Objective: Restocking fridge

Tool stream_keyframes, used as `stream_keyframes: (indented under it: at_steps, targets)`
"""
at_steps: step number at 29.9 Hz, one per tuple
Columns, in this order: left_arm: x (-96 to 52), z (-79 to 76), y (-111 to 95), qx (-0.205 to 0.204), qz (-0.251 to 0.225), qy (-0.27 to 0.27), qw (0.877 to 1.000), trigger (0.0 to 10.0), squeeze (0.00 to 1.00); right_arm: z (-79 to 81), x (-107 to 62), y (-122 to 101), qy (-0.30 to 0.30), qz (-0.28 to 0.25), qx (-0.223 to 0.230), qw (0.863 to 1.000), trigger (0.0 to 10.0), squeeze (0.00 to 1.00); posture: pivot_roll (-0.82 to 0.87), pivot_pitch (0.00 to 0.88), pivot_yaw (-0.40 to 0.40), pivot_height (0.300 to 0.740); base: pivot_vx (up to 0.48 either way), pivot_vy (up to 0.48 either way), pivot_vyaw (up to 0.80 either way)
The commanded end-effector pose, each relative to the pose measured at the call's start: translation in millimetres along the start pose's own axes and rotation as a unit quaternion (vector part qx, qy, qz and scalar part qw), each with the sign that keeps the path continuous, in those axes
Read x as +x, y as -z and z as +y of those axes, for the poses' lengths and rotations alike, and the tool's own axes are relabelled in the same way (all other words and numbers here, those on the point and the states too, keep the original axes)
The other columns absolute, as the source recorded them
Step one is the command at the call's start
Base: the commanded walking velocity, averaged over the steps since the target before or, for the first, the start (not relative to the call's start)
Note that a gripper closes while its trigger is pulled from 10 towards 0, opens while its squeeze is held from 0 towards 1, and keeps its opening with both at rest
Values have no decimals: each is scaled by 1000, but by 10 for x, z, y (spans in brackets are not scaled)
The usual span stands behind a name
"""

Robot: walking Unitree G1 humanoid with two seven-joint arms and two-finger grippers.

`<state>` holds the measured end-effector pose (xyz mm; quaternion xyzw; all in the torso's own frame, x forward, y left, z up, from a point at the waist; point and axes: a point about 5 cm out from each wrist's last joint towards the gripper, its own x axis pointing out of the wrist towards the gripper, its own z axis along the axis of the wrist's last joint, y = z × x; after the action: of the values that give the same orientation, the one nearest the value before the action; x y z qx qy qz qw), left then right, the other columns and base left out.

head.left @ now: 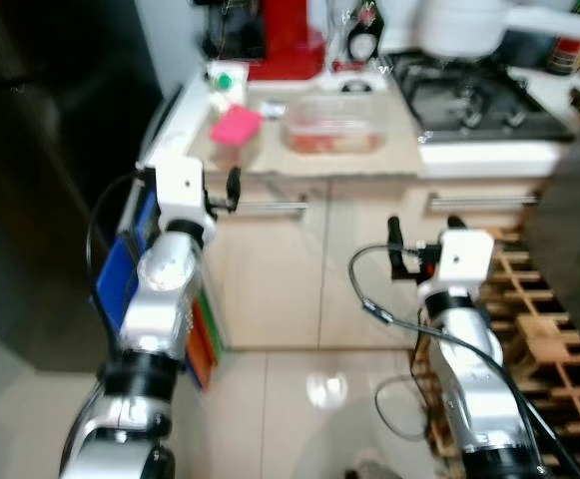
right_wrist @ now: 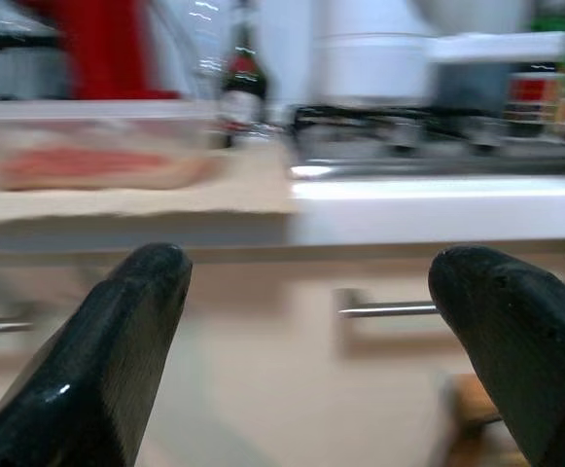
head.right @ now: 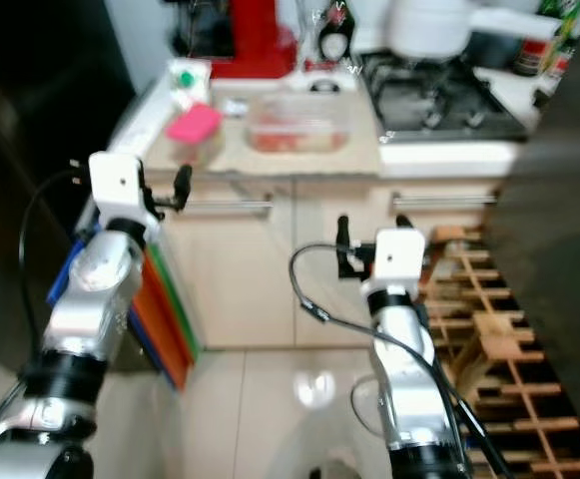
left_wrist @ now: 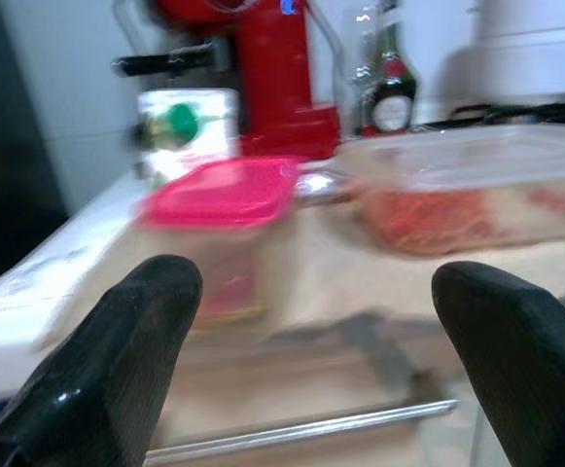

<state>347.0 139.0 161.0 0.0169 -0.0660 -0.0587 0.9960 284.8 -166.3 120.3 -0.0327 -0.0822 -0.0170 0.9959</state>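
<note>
Both grippers are held up in front of the counter, fingers spread apart, nothing pinched. The left gripper point(left_wrist: 306, 360) is raised just short of the counter edge point(head.left: 299, 172), and straight ahead of it a small tub with a pink lid point(left_wrist: 226, 195) can be seen. Beside that, further toward the right gripper point(right_wrist: 311, 350), a clear lidded container of reddish food point(head.left: 332, 128) is parked. Beyond it, a gas hob point(head.left: 474, 100) and a red appliance point(head.left: 288, 40) can be made out, blurry.

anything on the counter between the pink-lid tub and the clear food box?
Bare beige counter separates the pink-lid tub from the clear box; a small blurred item sits further back. Seen in the left eye view.
</note>
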Motion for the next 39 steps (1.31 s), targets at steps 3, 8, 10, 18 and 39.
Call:
stream_keyframes:
  at_steps: [3,8,10,18,39]
  targets:
    - [40,267,-63,12,3,-62,998,10000,0,86,11,-16,-15,-2,12,1000,10000,0,-12,8,53,710,0,223,-354]
    - [50,300,-136,-5,-2,-71,997,10000,0,81,7,-18,-18,-2,7,1000,10000,0,-11,12,47,710,0,0,0]
    - [46,286,-172,-15,-6,-71,997,10000,0,76,3,-19,-19,-2,6,1000,10000,0,-11,13,46,710,0,0,0]
    - [34,194,-180,-22,-2,-53,998,10000,0,59,-32,14,-24,5,1,1000,10000,0,-11,11,39,710,0,0,0]
    - [244,541,-291,32,7,9,999,10000,0,51,-88,26,-27,15,5,999,10000,0,-18,27,39,710,0,22,-36]
